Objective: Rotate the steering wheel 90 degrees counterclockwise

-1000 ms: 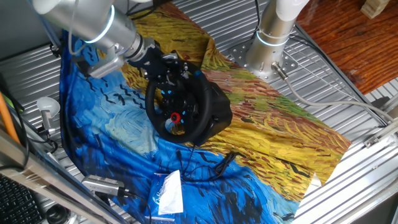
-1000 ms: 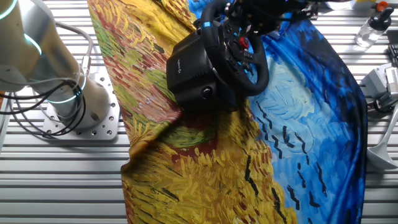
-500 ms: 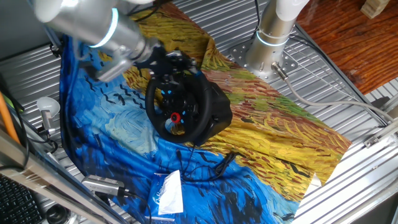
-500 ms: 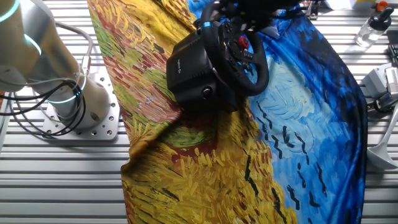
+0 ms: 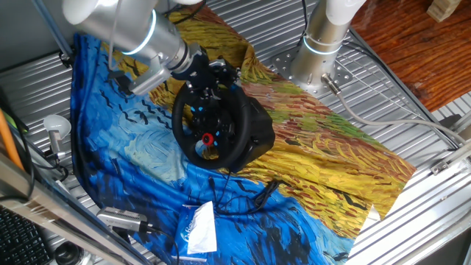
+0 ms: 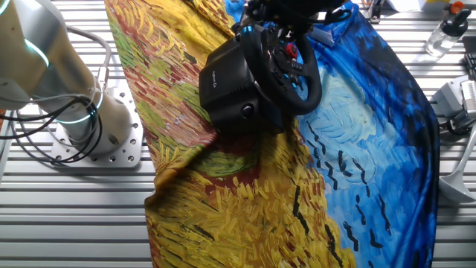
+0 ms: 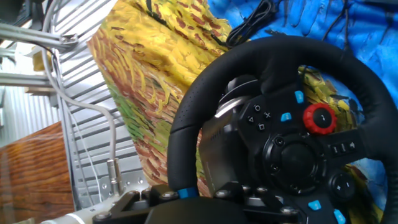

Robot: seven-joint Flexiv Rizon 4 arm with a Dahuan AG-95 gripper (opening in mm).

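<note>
The black steering wheel (image 5: 207,124) stands tilted on its bulky black base (image 5: 257,134) on a painted cloth; its red centre button (image 5: 207,138) sits low on the hub. It also shows in the other fixed view (image 6: 291,65) and fills the hand view (image 7: 292,143). My gripper (image 5: 214,79) is at the wheel's top rim, open beside the blue rim marker (image 7: 186,193). In the other fixed view the gripper (image 6: 286,16) is at the frame's top edge, partly cut off.
A blue and yellow painted cloth (image 5: 331,162) covers the table. A second arm's pedestal (image 5: 321,44) stands behind the wheel. The wheel's cable (image 5: 250,197) and a white packet (image 5: 199,228) lie in front. A bottle (image 6: 444,33) stands at the side.
My arm's wrist has swung to the right around the wheel's top. The wheel's red button stays at about the same spot.
</note>
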